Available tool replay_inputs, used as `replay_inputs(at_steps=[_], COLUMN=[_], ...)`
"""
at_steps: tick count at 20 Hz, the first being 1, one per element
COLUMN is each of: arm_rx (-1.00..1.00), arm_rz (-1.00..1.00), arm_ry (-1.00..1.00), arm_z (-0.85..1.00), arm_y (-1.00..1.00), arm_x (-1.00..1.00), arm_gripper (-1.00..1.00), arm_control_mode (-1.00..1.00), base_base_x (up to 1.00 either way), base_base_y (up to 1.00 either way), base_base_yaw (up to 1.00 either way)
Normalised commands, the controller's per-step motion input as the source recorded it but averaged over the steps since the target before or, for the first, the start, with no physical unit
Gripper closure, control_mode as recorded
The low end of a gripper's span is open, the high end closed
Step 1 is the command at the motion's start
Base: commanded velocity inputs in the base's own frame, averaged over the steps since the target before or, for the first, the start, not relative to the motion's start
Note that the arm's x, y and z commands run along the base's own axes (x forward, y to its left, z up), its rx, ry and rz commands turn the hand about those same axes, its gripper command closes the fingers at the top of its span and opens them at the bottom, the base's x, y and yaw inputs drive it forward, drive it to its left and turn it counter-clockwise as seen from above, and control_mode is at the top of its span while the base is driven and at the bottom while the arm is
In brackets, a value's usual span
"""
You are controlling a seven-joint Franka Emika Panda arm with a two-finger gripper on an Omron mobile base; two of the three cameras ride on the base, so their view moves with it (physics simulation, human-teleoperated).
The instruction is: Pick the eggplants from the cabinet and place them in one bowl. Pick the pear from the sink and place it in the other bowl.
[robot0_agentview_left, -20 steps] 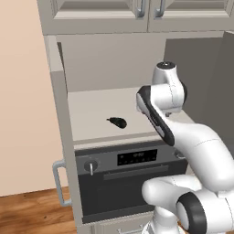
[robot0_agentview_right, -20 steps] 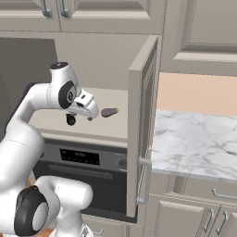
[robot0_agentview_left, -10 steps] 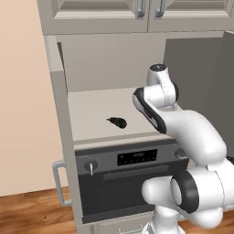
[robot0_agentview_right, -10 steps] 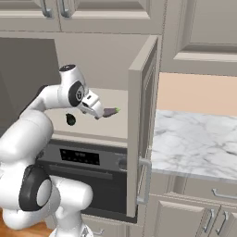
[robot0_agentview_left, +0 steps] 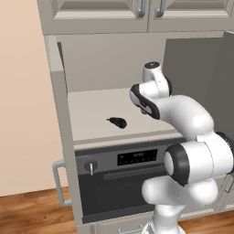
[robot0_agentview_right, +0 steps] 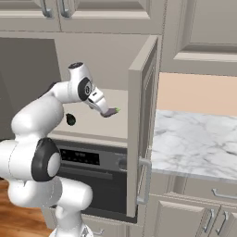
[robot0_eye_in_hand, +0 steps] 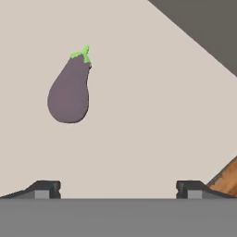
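**A:** Start with what is nearest you. What do you have low down?

**B:** You have the black built-in oven with a grey control strip (robot0_agentview_left: 132,160) directly under the open cabinet, and the wooden floor (robot0_agentview_left: 27,210) beneath it. In the right base view the beige cabinet door (robot0_agentview_right: 141,129) stands swung open toward you, and the white marble counter (robot0_agentview_right: 194,143) lies just beyond it on the right.

**A:** And the gripper?

**B:** Your white arm's two-finger gripper (robot0_eye_in_hand: 118,187) is over the pale cabinet shelf (robot0_agentview_left: 91,107). In the hand view its two dark fingertips (robot0_eye_in_hand: 45,189) sit far apart, spread wide, with bare shelf between them. Nothing is held.

**A:** Where are the eggplants?

**B:** You can see one purple teardrop eggplant with a green stem (robot0_eye_in_hand: 69,88) lying on the shelf ahead of the fingers, well clear of them, off toward the left fingertip's side of the hand view. In the right base view it shows just past the hand (robot0_agentview_right: 111,111). A second, darker small eggplant (robot0_agentview_left: 118,122) lies nearer the shelf's front edge, left of the arm in the left base view; the right base view shows it at (robot0_agentview_right: 70,119), beside the forearm.

**A:** Farther back?

**B:** The cabinet's back wall (robot0_agentview_left: 109,59) is in shadow.
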Motion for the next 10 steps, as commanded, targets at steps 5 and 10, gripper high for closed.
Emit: replay_inputs(at_steps=[5, 10], arm_rx=[0.02, 0.0], arm_rz=[-0.06, -0.01], arm_ry=[0.0, 0.0], arm_z=[-0.18, -0.26], arm_y=[-0.05, -0.08], arm_x=[0.31, 0.17], arm_gripper=[-1.0, -1.0], arm_control_mode=[-1.0, -1.0], base_base_x=[0.0, 0.0], base_base_y=[0.0, 0.0], base_base_yaw=[0.0, 0.0])
